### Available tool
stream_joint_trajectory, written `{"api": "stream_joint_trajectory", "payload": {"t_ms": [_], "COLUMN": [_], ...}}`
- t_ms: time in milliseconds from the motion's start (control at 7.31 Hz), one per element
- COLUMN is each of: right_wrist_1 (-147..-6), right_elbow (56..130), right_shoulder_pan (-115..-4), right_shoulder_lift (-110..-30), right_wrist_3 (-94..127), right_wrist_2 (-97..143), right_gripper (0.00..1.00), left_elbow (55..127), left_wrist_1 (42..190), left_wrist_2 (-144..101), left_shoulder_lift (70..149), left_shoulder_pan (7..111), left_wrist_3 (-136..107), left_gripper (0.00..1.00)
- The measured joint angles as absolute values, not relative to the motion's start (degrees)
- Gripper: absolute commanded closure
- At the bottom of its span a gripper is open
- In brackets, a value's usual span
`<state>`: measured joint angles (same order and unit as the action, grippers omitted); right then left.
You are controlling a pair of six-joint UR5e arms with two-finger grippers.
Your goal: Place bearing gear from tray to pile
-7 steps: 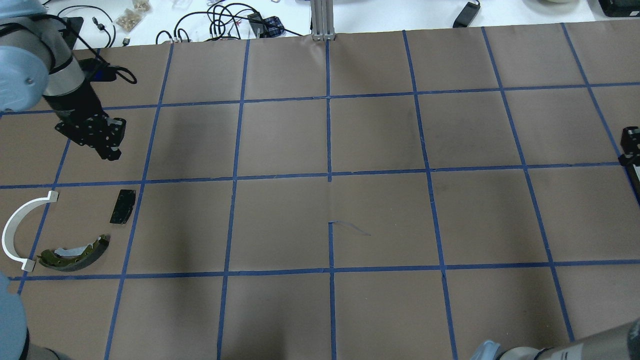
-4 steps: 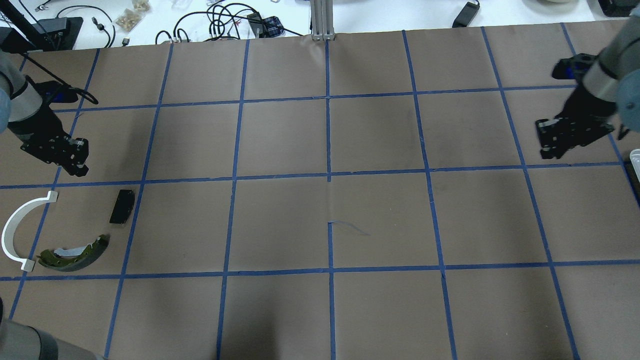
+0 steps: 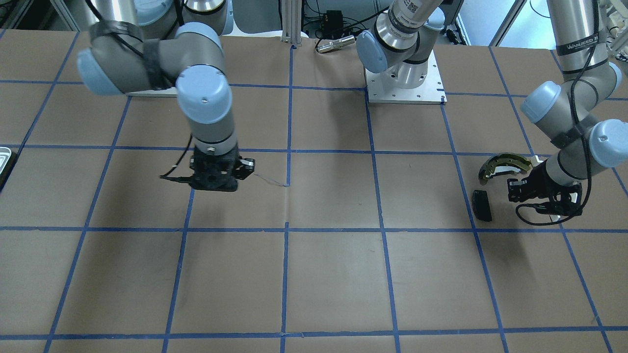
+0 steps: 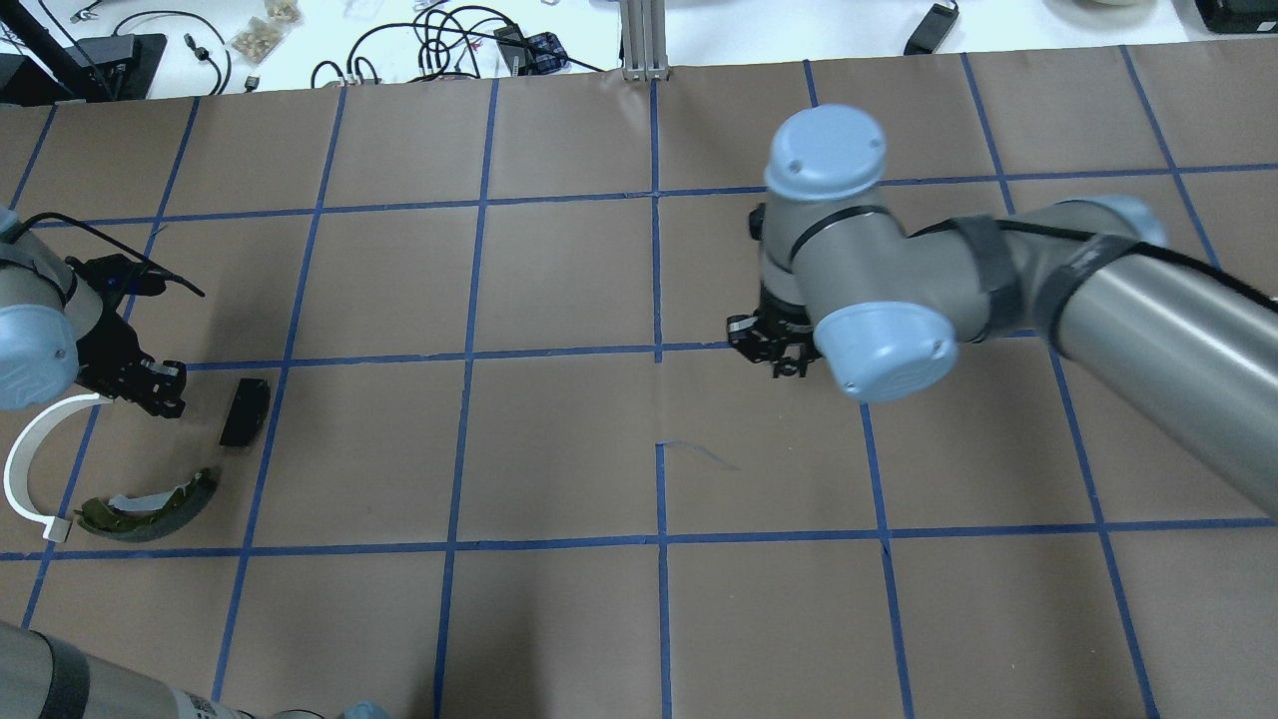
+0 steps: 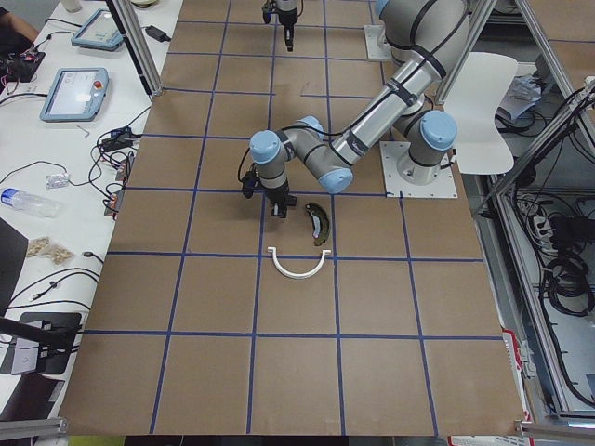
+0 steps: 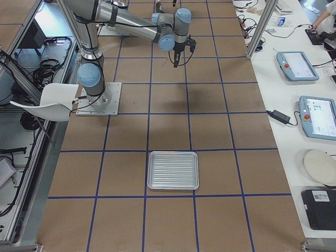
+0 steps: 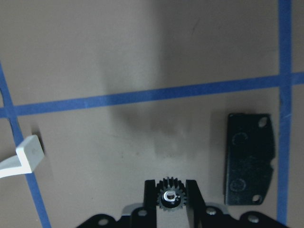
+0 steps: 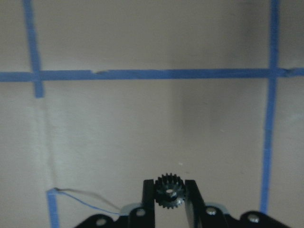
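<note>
My left gripper (image 7: 170,189) is shut on a small black bearing gear (image 7: 170,198). It hangs low over the pile (image 4: 160,392), between the white plastic arc (image 4: 22,459) and the black pad (image 4: 243,411). The olive-gold brake shoe (image 4: 150,494) lies just in front of them. My right gripper (image 8: 169,186) is shut on a second black bearing gear (image 8: 169,192) and hovers over the table's middle (image 4: 784,361). The tray (image 6: 173,153) lies far to the right and holds nothing that I can see in the exterior right view.
The brown paper table has a blue tape grid (image 4: 657,350). Cables and small items (image 4: 439,40) lie on the white bench past the far edge. The right arm's elbow (image 4: 879,350) spans the table's right half.
My left gripper has moved nearer and down to the pile beside the black pad. My right arm has swung from the table's right edge to the middle.
</note>
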<state>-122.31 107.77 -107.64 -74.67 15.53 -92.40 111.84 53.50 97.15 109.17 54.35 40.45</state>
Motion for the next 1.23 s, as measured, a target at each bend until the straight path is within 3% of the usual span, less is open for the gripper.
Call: {"api": "stream_joint_trajectory", "payload": {"t_ms": [137,274,410,547,958,1231], "right_wrist_1": [-127.69,-130.28,-131.64,-132.57,-132.67,-126.92], "right_elbow": [106.9,105.96,105.35,104.84,102.29,101.21], "right_shoulder_pan": [-113.09,-117.26,-119.97,-121.23,-117.9,-108.73], "right_shoulder_lift": [-71.31,-68.98,-67.0,-65.11,-65.5,-70.8], "right_wrist_3": [16.1,16.71,17.4,17.82,16.02,7.9], "right_wrist_2": [-91.59,-91.16,-90.98,-90.84,-88.74,-88.67], "right_gripper": [1.0,0.87,0.34,0.0,0.0,0.0], "left_elbow": [112.43,112.67,112.85,112.85,111.15,106.49], "left_wrist_1": [53.02,52.93,52.89,52.8,53.19,57.2], "left_wrist_2": [97.11,97.06,97.12,97.25,96.93,96.83], "left_shoulder_lift": [109.29,109.39,109.45,109.47,108.49,107.09], "left_shoulder_pan": [53.9,53.72,53.64,53.6,54.64,59.02], "left_wrist_3": [40.57,40.68,40.86,41.02,40.9,39.04], "left_gripper": [0.01,0.0,0.0,0.0,0.0,0.0]}}
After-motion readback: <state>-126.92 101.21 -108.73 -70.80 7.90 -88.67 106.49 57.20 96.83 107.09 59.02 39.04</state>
